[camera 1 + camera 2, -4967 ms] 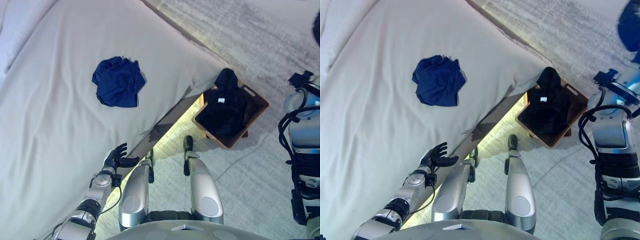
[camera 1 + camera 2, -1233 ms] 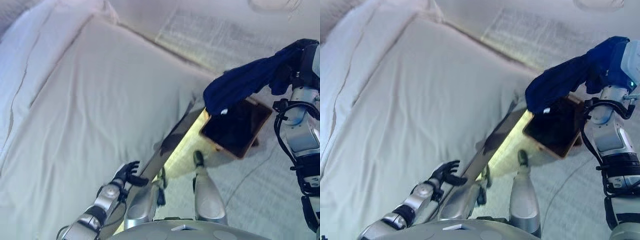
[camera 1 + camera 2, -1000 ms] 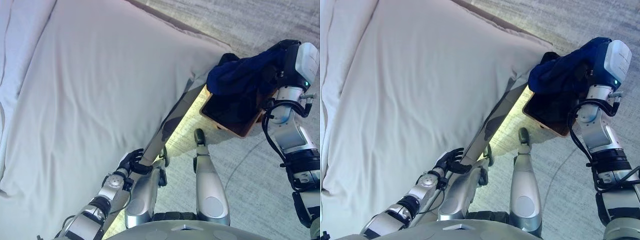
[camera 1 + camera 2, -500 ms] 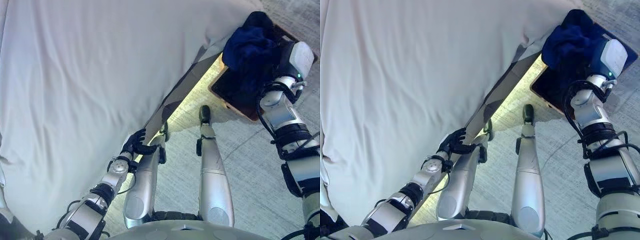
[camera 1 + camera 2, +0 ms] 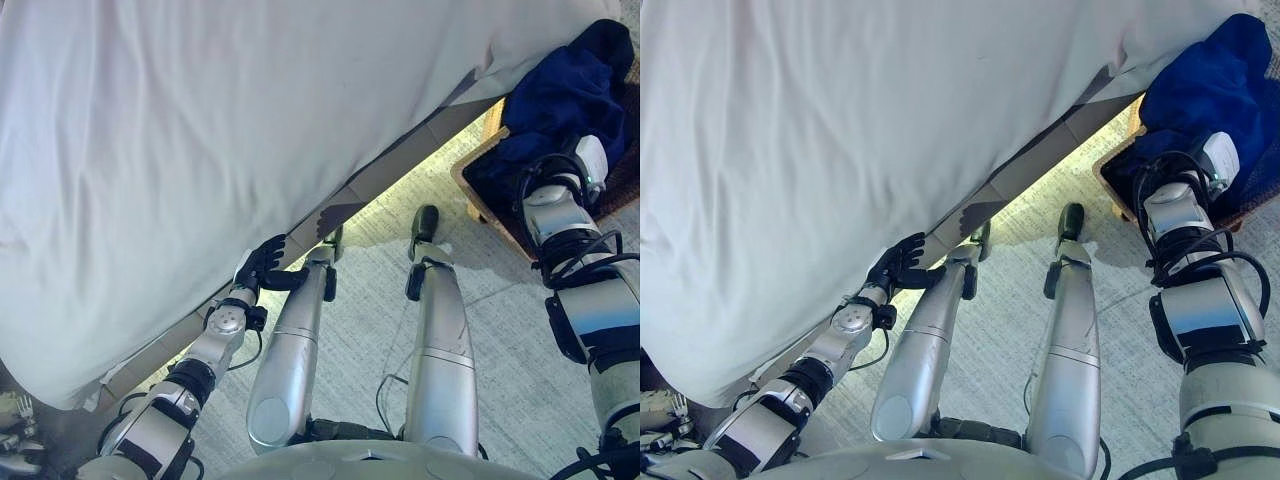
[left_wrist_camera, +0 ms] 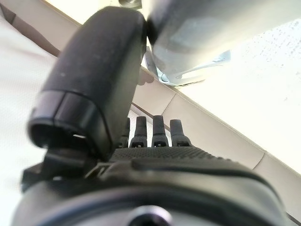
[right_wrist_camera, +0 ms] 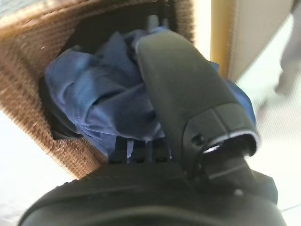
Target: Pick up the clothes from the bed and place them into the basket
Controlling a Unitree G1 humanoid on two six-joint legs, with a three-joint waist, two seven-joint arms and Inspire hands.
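Observation:
A dark blue garment (image 5: 565,95) lies bunched in the brown wicker basket (image 5: 1108,183) on the floor at the bed's corner, on top of a black garment (image 5: 612,38). My right hand (image 7: 188,94) is down inside the basket. In its wrist view the blue garment (image 7: 94,89) is gathered between the thumb and the fingers, which run under the cloth. The white bed (image 5: 200,130) carries no clothes in the part I see. My left hand (image 5: 260,268) hangs by the bed's lower edge, its fingers (image 6: 157,132) relaxed and holding nothing.
The bed's beige side panel (image 5: 400,170) runs diagonally between my left hand and the basket. Grey carpet (image 5: 500,330) covers the floor in front of the bed and around the basket.
The camera has tilted down. My right hand has sunk with the blue garment from above the basket into it. The left hand stays by the bed's edge.

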